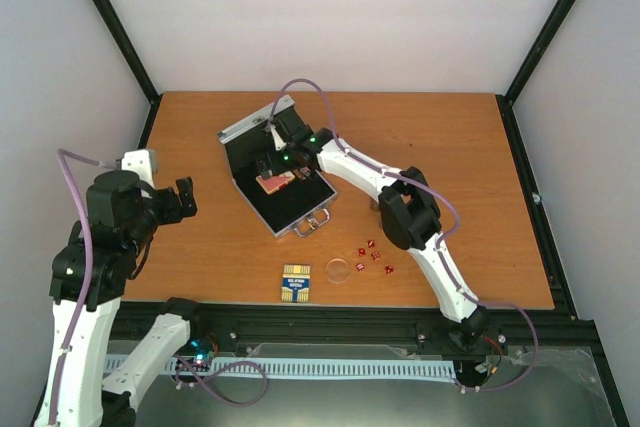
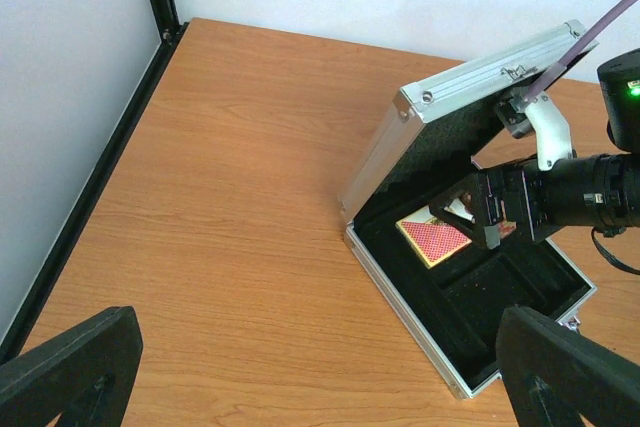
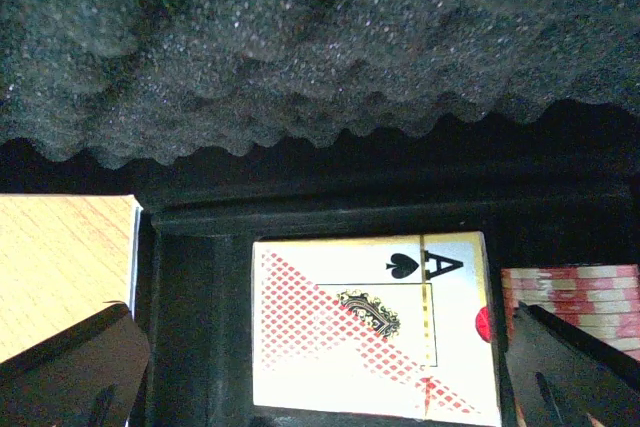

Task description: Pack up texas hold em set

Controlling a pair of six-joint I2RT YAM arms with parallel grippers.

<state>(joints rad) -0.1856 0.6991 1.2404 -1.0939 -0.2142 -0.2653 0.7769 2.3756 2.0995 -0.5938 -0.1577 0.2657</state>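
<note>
Silver case (image 1: 256,120): aluminium, stood open on the wooden table (image 1: 450,167), lid raised and lined with black ridged foam, metal handle (image 1: 312,224) on the near edge.
Red-white deck (image 3: 370,327): lay face up inside the black-lined base, an ace of spades on its top face.
Chip stack (image 3: 572,297): sat in the case just beside the deck, its edges striped red and pale.
Right gripper (image 2: 470,215): reached into the case directly over the red-white deck, jaws spread wide on either side of it and grasping nothing; whether the fingers touched the deck could not be told.
Left gripper (image 1: 185,199): hung over the left side of the table, well apart from the case, jaws released and empty.
Blue-yellow deck (image 1: 295,284): lay flat on the table near the front edge, outside the case.
Clear disc (image 1: 338,270): rested on the table just beside the blue-yellow deck.
Red dice (image 1: 375,252): were scattered in a loose cluster on the table, near the disc and in front of the case.
</note>
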